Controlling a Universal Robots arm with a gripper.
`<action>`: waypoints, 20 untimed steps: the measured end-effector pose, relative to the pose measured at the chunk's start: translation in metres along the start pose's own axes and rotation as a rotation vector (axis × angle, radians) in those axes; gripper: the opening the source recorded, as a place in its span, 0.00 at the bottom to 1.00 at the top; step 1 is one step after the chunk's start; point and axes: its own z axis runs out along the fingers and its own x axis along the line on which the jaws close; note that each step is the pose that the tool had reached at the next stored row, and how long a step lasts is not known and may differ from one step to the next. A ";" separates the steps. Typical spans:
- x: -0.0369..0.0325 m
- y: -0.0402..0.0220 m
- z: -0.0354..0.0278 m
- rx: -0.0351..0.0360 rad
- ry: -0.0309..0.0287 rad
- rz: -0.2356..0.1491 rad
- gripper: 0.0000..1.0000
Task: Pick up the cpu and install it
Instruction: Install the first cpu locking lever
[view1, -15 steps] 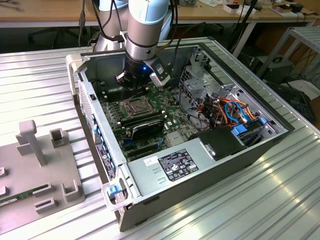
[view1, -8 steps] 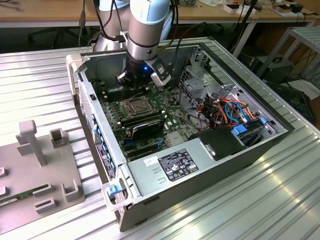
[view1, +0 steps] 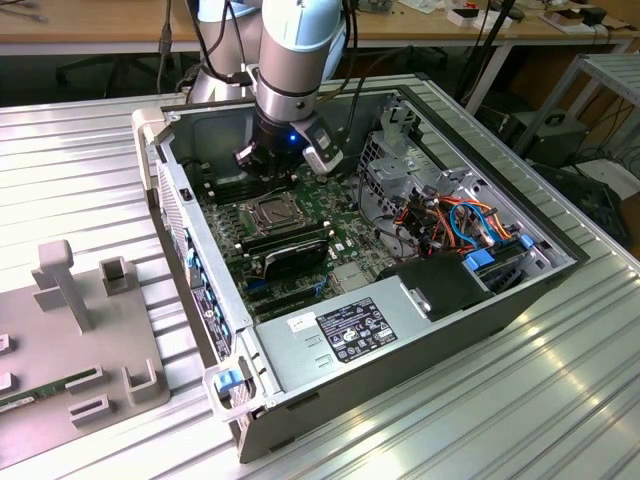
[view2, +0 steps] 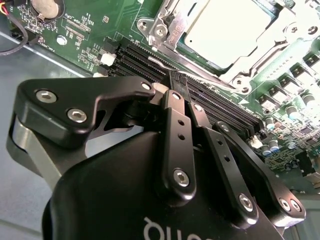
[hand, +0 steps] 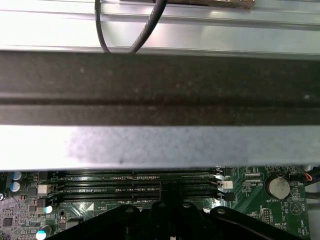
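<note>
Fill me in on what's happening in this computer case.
The arm's gripper is down inside the open case, over the black memory slots on the motherboard. Its fingers look closed together with nothing between them. The cpu already sits in its socket beside those slots, with the metal frame around it.

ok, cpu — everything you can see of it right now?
The cpu is a thin square chip with a pale, dull silver metal top. It lies flat in the socket on the green motherboard, with the socket's metal frame around its edges. Nothing grips it: the claw sits off to one side over the black memory slots, fingers closed together.
</note>
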 end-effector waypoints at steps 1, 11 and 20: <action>0.0000 -0.0001 0.0003 0.0000 0.0000 0.000 0.11; 0.0002 -0.0007 0.0043 0.0000 0.0000 0.000 0.11; 0.0000 -0.0016 0.0065 0.0000 -0.0001 0.001 0.11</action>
